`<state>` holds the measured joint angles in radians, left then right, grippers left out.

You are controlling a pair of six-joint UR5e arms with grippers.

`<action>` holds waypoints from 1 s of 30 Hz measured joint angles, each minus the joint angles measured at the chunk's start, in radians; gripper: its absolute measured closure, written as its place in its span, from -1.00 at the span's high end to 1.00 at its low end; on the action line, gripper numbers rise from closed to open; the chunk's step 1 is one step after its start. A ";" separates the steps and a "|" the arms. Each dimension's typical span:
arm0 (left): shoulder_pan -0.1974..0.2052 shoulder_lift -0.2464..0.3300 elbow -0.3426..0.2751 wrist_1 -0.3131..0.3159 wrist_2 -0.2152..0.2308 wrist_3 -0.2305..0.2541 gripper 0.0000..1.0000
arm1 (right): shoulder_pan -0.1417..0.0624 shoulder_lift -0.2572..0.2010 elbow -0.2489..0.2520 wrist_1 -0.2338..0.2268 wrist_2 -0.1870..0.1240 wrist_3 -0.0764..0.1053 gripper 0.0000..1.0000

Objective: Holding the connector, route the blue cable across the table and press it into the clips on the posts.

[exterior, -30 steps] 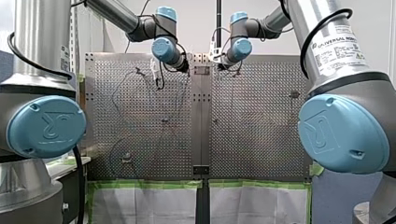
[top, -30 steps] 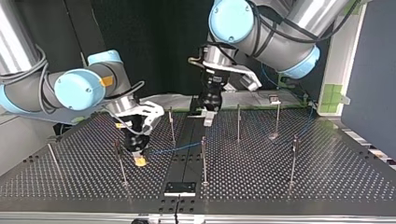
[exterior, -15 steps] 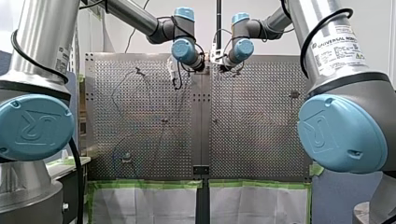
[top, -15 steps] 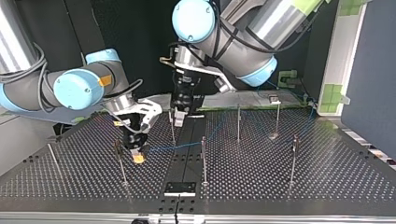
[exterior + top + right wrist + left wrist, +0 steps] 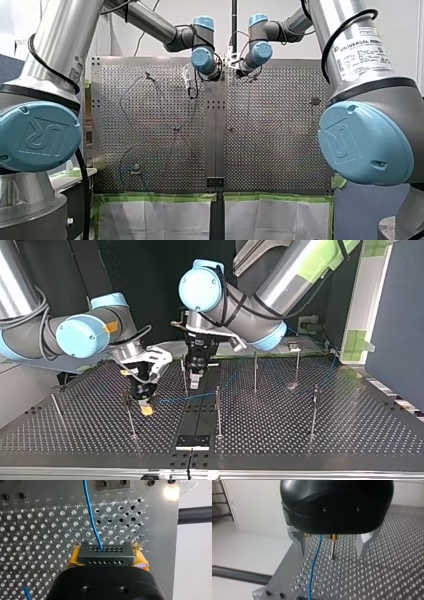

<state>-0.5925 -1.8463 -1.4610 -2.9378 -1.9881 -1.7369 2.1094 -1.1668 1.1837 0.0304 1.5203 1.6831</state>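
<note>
My right gripper is clenched on the connector, yellow pads at its ends; the blue cable leaves it straight ahead over the bench. My left gripper is released, the cable hanging between its fingers. Thin, light and limp, it likely handles best by the rigid connector.

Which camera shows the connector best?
The right wrist view: the grey connector sits clamped between my right gripper's yellow pads, blue cable leaving it. In the top view it's too small to make out; the front and left wrist views don't show it.
</note>
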 joint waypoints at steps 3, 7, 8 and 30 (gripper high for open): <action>0.018 -0.003 0.002 0.011 0.005 0.000 1.00 | -0.002 0.000 0.000 0.000 0.000 0.000 -1.00; 0.028 -0.005 0.004 0.033 0.012 0.000 1.00 | -0.003 0.000 0.000 0.000 0.000 0.000 -1.00; 0.029 -0.007 0.005 0.037 0.015 0.000 1.00 | -0.003 0.000 0.000 0.000 0.000 0.000 -1.00; 0.034 -0.146 0.172 0.013 -0.023 0.002 1.00 | -0.012 0.002 0.000 -0.003 -0.002 -0.003 -1.00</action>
<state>-0.5588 -1.9919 -1.2894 -2.9247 -2.0109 -1.7349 2.0972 -1.1652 1.1837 0.0275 1.5185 1.6802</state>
